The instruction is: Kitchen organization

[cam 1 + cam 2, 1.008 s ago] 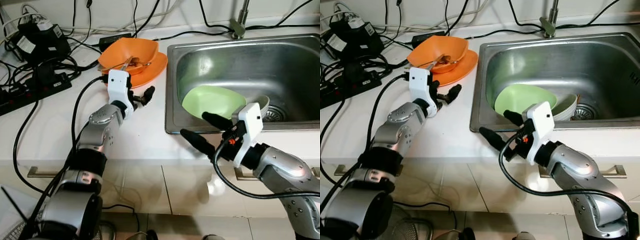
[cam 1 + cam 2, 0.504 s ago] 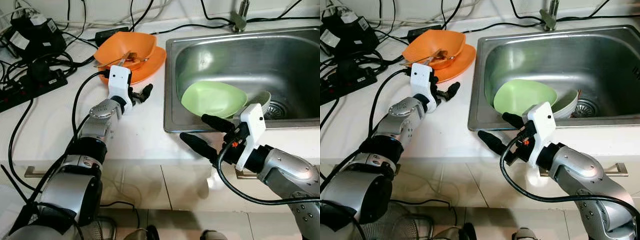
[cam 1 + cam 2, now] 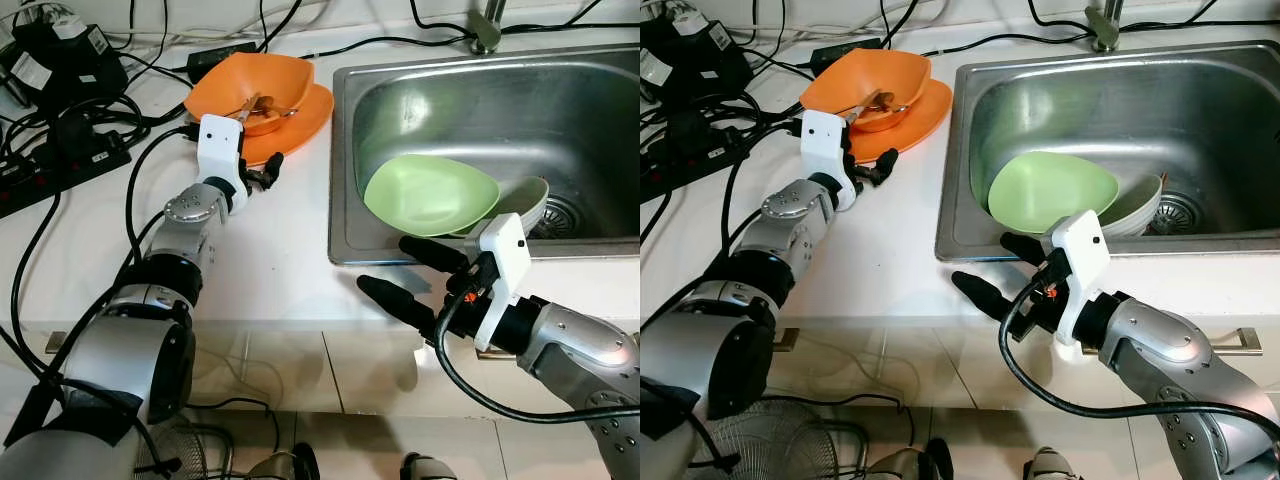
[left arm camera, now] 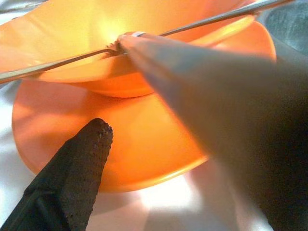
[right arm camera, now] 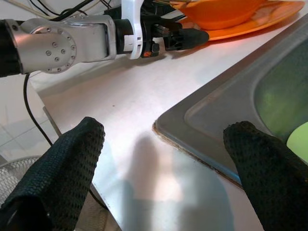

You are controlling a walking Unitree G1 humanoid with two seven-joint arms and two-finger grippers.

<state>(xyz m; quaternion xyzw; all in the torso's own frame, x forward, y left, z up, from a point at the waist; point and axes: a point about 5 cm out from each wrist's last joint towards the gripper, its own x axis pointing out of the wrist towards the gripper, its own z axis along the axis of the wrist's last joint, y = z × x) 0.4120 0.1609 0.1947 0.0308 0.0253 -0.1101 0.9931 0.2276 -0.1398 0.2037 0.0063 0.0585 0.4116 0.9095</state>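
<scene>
Left pincer [image 3: 262, 172] agape, seemingly touching orange plate [image 3: 310, 115].

A home kitchen, probably: steel sink [image 3: 560, 110] set in a white counter [image 3: 270, 260], with dishes.

1. The sink [image 3: 600, 120] is set into the countertop [image 3: 270, 260] on the right side.
2. A bowl [image 3: 250, 85] sits on a plate [image 3: 310, 115] on the countertop, just left of the sink, with utensils [image 4: 202, 21] lying across the bowl.
3. Cables and a power strip [image 3: 60, 170] lie on the countertop, left of the stack.
4. Inside the sink, a plate [image 3: 430, 195] leans over a bowl [image 3: 525, 195] beside the drain [image 3: 565, 215].
5. The faucet [image 3: 487, 25] stands behind the sink.
6. The left gripper [image 3: 262, 172] is at the stacked plate's near edge.
7. The right gripper [image 3: 405, 270] hovers, fingers apart, over the counter's front edge, before the sink.
</scene>
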